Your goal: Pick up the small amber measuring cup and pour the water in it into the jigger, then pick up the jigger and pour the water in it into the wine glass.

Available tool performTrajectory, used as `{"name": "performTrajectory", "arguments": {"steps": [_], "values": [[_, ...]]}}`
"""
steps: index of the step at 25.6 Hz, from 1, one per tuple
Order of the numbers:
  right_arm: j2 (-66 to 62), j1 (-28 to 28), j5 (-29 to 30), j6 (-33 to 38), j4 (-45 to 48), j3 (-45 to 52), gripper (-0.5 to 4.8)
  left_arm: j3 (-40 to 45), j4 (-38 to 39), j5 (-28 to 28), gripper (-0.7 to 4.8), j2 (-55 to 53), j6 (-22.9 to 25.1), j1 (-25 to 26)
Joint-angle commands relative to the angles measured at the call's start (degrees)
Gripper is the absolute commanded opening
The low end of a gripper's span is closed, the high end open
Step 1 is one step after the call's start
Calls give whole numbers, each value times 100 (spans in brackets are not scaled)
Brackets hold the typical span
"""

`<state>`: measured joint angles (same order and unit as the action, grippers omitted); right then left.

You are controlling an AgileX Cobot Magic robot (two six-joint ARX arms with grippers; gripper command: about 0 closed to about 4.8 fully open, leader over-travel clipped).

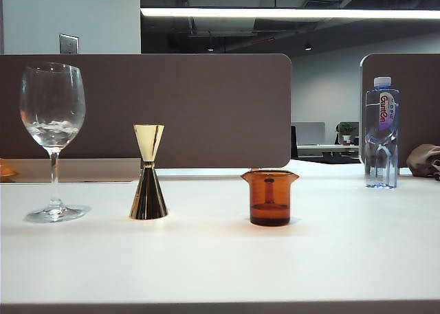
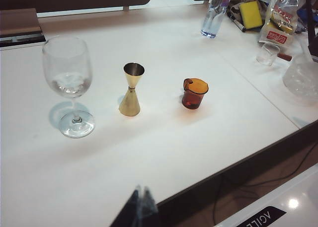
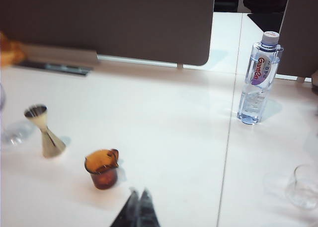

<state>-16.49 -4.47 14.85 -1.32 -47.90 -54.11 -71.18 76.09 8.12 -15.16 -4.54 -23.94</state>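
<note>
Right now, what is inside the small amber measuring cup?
The small amber measuring cup stands upright on the table, with a darker band at its bottom that looks like liquid. The tinted glass hides the water's real colour and exact level.

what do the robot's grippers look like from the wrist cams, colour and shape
Only the fingertips show. The left gripper appears as two dark, nearly black fingers tapering to narrow points, pressed together. The right gripper looks the same: dark, wedge-shaped, slightly blurred tips. No cables or markings are visible on either, and neither arm shows in the exterior view.
</note>
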Motion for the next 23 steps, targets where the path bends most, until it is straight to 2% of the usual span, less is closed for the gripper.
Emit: {"name": "performTrajectory", "arguments": {"steps": [1, 5, 8, 12, 17, 20, 23], "values": [[-223, -179, -4, -957, 549, -37, -1, -9, -33, 2, -2, -4, -2, 2], [-568, -188, -463, -1683, 765, -39, -1, -9, -33, 2, -2, -4, -2, 2], [-896, -448, -828, -1971, 660, -39, -1, -9, -33, 7, -2, -7, -4, 2], [-1266, -1049, -1318, -2758, 267, -37, -1, -9, -33, -42, -2, -7, -2, 2], [-1670, -1639, -2013, -2846, 251, -35, -1, -9, -33, -39, -2, -7, -2, 2], [-1943, -1808, -2396, -2881, 258, -35, -1, -9, -33, -57, -2, -4, -2, 2], [-2214, -1825, -2409, -2870, 269, -37, -1, -9, -33, -50, -2, -7, -2, 2]]}}
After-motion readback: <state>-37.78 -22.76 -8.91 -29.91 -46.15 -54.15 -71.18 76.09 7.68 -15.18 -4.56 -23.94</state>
